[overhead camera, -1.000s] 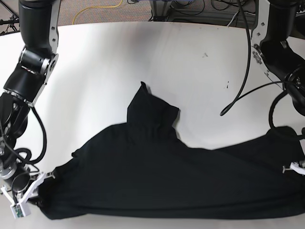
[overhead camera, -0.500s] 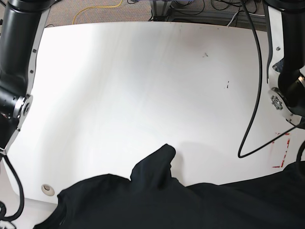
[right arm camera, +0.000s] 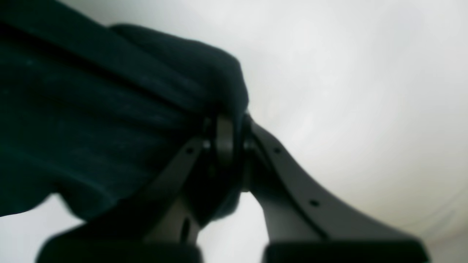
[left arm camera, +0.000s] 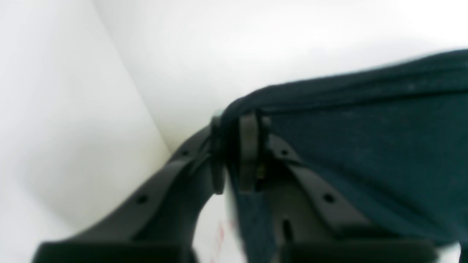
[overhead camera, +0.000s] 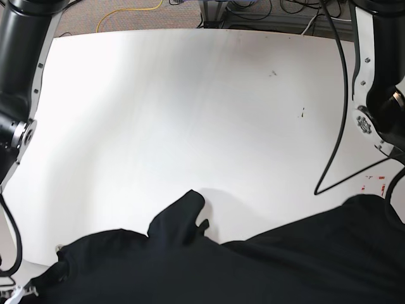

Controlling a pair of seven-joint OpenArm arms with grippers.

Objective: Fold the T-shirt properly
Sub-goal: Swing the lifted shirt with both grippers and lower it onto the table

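Note:
The black T-shirt (overhead camera: 266,272) stretches across the bottom of the base view, with a bunched sleeve (overhead camera: 180,218) poking up on the white table (overhead camera: 190,114). In the left wrist view my left gripper (left arm camera: 234,153) is shut on a corner of the shirt (left arm camera: 365,138), with cloth pinched between its fingers. In the right wrist view my right gripper (right arm camera: 226,146) is shut on another bunched corner of the shirt (right arm camera: 91,109). Both grippers hold the cloth above the table. In the base view the grippers are hidden at the bottom corners.
My arms stand at the left edge (overhead camera: 19,76) and right edge (overhead camera: 380,88) of the base view. A black cable (overhead camera: 338,126) hangs over the table's right side. Red tape marks (overhead camera: 374,183) lie near the right edge. Floor and cables lie beyond the far edge.
The shirt has been lifted higher above the table, held at both corners. In the last half second its right side rose and the bunched sleeve shifted left.

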